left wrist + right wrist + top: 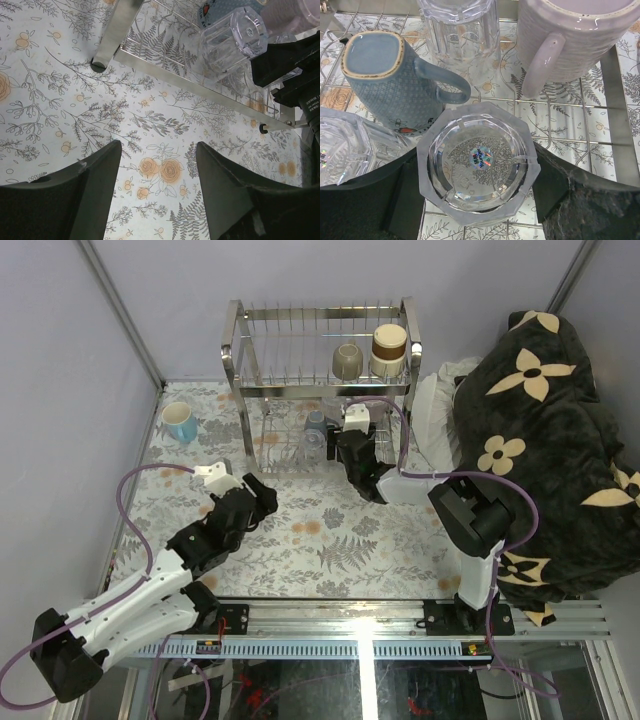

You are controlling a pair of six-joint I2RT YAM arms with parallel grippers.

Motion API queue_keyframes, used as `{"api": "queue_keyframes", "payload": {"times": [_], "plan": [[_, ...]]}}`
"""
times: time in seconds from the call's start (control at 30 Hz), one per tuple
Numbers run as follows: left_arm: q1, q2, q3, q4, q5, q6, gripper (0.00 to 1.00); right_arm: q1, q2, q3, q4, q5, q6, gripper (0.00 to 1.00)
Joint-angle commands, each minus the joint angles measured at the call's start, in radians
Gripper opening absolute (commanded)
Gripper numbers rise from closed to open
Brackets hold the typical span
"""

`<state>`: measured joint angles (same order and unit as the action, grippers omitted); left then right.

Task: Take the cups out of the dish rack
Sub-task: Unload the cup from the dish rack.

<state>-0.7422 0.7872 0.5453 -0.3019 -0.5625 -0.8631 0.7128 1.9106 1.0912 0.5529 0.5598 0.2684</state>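
Observation:
The chrome dish rack (pixel 236 350) stands at the back of the table. On its upper tier sit an olive-grey mug (pixel 347 361) and a brown-and-cream cup (pixel 389 348). My right gripper (pixel 477 175) reaches into the lower tier, its fingers pressed on both sides of an upturned octagonal clear glass (pixel 479 160). Around that glass stand a grey-blue cup (pixel 380 80), a pale lilac mug (pixel 570 40) and two more clear glasses (pixel 457 30). A light blue mug (pixel 181 423) stands on the table at the far left. My left gripper (pixel 159 155) hangs open over the floral cloth, holding nothing.
A dark flowered blanket (pixel 540 440) is heaped along the right side. The rack's lower rail (pixel 200 87) and foot (pixel 98 64) lie just ahead of my left gripper. Grey walls close in the left and the back.

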Motion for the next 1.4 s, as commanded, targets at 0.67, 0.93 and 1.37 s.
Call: {"api": "queue_keyframes", "payload": {"times": [0.67,0.93,1.37], "plan": [[-0.014,-0.010,0.054,0.031,-0.002,-0.025,0.70,0.126,-0.480,-0.189,0.020,-0.064,0.030,0.00],[-0.014,-0.128,-0.050,0.197,0.159,-0.037,0.76,0.238,-0.728,-0.379,0.025,-0.148,0.160,0.00],[-0.016,-0.206,-0.272,0.769,0.533,-0.078,0.76,0.244,-0.918,-0.586,0.286,-0.524,0.376,0.00]]}}
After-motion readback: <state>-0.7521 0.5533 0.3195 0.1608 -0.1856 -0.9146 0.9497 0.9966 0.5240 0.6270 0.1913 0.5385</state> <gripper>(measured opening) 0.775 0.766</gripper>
